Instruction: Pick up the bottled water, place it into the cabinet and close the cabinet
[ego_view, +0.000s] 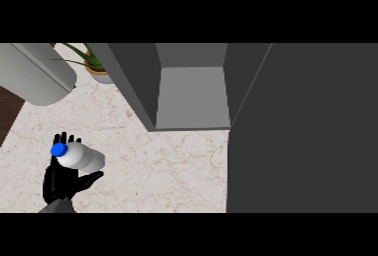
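- The left hand (65, 181) comes up from the lower left edge of the head view, fingers pointing up and thumb out to the side, and its fingers are open and straight behind the water bottle (83, 157).
- The bottle lies tilted by that hand above the counter, its blue cap (58, 149) toward the upper left, its pale body angled down to the right.
- The marble counter (162, 170) spreads pale and veined beneath it.
- The grey cabinet (190, 90) stands open, well to the bottle's upper right, its inner shelf bare and lit.
- The cabinet door (303, 130) fills the right side as a broad dark panel.
- A potted plant (92, 62) sits at the top left beside a large pale cylinder (33, 75).
- The right hand is out of sight.
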